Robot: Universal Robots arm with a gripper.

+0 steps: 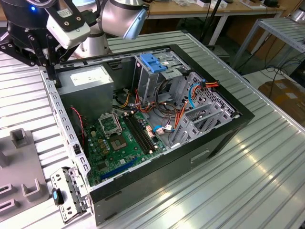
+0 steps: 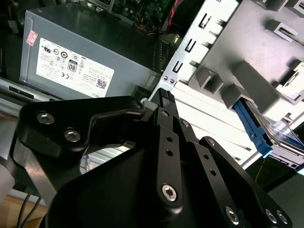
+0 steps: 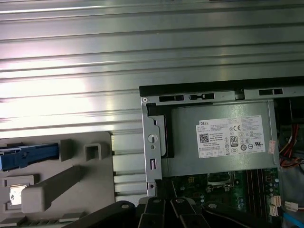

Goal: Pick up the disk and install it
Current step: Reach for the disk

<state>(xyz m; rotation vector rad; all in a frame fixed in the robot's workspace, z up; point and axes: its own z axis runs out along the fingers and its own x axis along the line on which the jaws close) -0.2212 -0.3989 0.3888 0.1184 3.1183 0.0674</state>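
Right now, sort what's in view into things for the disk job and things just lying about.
For the job:
silver-grey metal disk with blue plastic rails
grey plastic holder
metal drive cage with blue latch

Just lying about:
grey power-supply box with white label
green motherboard

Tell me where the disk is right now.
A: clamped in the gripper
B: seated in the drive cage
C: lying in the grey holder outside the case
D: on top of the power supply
C: in the first wrist view the disk, known by its blue rail, lies in the grey holder on the table beside the case, not inside it.
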